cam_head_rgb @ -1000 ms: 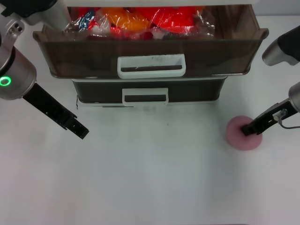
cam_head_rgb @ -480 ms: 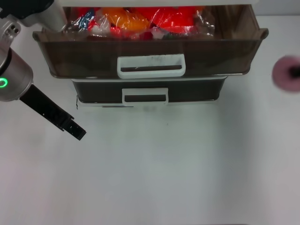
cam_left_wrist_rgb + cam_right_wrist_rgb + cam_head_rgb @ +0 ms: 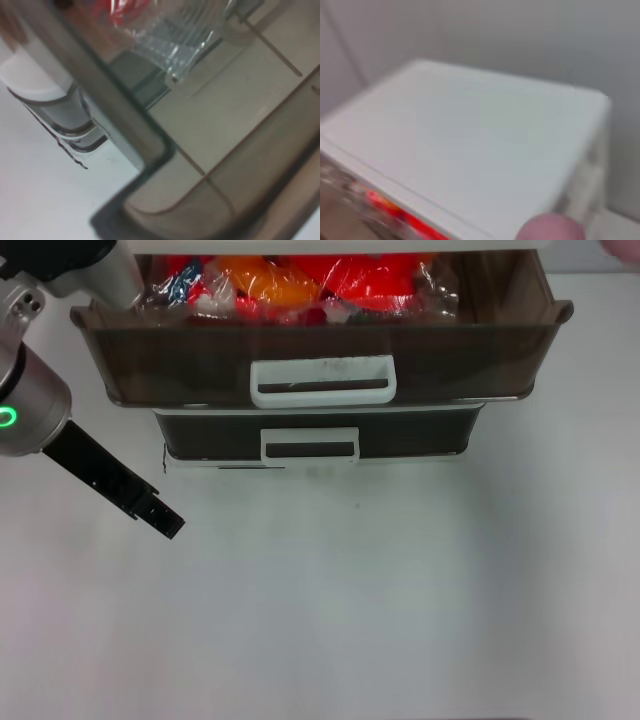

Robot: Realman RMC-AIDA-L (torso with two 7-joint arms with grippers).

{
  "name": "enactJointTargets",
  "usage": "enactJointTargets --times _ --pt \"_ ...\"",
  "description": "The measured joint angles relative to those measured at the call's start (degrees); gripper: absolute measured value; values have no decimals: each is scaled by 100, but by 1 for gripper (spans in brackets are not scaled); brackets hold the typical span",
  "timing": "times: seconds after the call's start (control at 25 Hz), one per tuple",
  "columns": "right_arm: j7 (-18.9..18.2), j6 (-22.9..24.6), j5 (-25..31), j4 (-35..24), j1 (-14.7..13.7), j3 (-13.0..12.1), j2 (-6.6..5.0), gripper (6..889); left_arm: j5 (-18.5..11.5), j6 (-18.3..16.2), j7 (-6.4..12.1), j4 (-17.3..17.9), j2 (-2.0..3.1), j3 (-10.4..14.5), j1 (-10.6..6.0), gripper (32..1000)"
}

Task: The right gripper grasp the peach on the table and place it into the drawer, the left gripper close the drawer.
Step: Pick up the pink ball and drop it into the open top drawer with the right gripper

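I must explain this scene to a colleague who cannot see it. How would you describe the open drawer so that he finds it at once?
Start at the white table; at its far edge stands a stack of smoky-brown translucent drawers. The open drawer is the upper one, pulled out toward the robot over the shut drawer below. Unlike that one, it shows red and orange wrapped packets inside.

The white table (image 3: 400,620) fills the head view from 3 o'clock round to 9 o'clock. Directly on it, at 12 o'clock, stands a set of smoky-brown plastic drawers (image 3: 310,445) with white loop handles; the upper drawer (image 3: 500,370) is pulled out over the one beneath. A few small dark specks mark the table just in front of the drawers
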Motion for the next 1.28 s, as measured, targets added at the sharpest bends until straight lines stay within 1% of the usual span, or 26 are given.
enactJointTargets --times 0.12,0.2,0.28,0.36,0.44,0.52,0.64,0.72,0.84,1.16,1.28 --pt "27 84 459 35 264 -128 -72 90 -5 0 -1 0 -2 0 -20 816" --pt "42 100 619 63 449 -288 -97 90 -8 0 -1 0 -3 0 -21 816" --pt "53 106 764 154 637 -505 -100 90 -6 -7 -2 0 -3 0 -22 816" --pt "54 102 845 328 854 -839 -78 90 -1 -16 -2 0 -3 0 -23 816" --pt "38 79 851 501 1035 -1158 -26 90 1 -17 -2 0 -4 0 -33 816" --pt "9 68 834 596 1154 -1350 33 90 -8 -17 -7 -3 -9 3 -64 816" --pt "-32 57 826 679 1291 -1546 122 91 -14 -29 -26 -17 -10 18 -104 816" --pt "-52 24 824 699 1346 -1643 161 91 -9 -33 -35 -50 -11 24 -110 816" --pt "-55 -4 823 699 1360 -1702 180 91 -9 -35 -37 -78 -12 24 -111 816" --pt "-11 -6 808 779 1339 -1711 191 87 0 -28 -37 -79 -12 38 -130 815" --pt "-12 -6 723 786 1345 -1723 232 85 0 -33 -38 -79 -12 45 -136 815"
